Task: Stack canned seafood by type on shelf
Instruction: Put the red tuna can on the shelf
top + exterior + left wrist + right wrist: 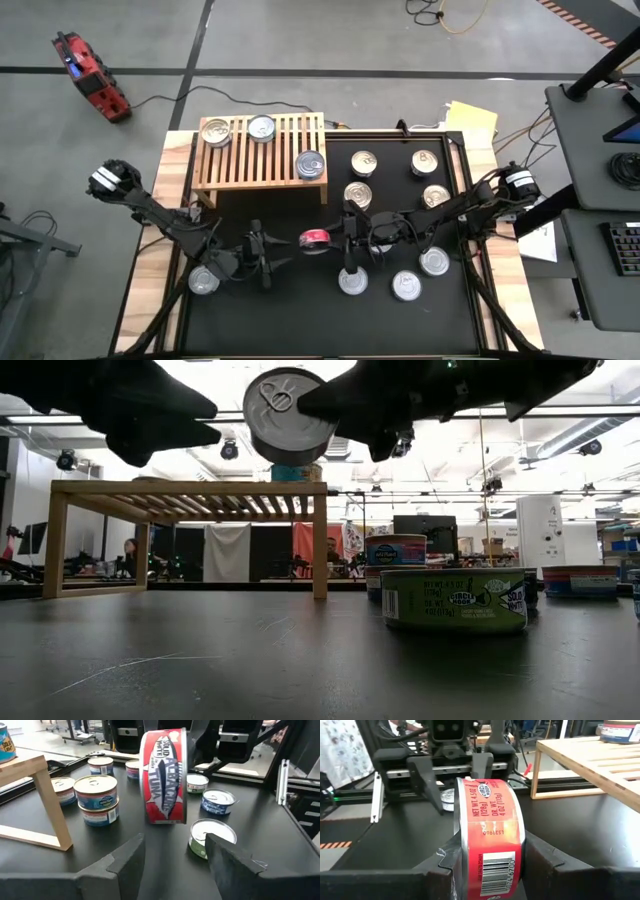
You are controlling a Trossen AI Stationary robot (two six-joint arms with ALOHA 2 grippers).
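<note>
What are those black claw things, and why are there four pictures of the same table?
They are two robot arms with pinching grippers. One picture looks down from above, one sits low on the table, and two come from cameras on the arms' wrists. On the black table lie small fish tins, and a wooden shelf carries three more. The right gripper is squeezing a red tuna can in the air. The left gripper is open, facing the can, not touching it.
</note>
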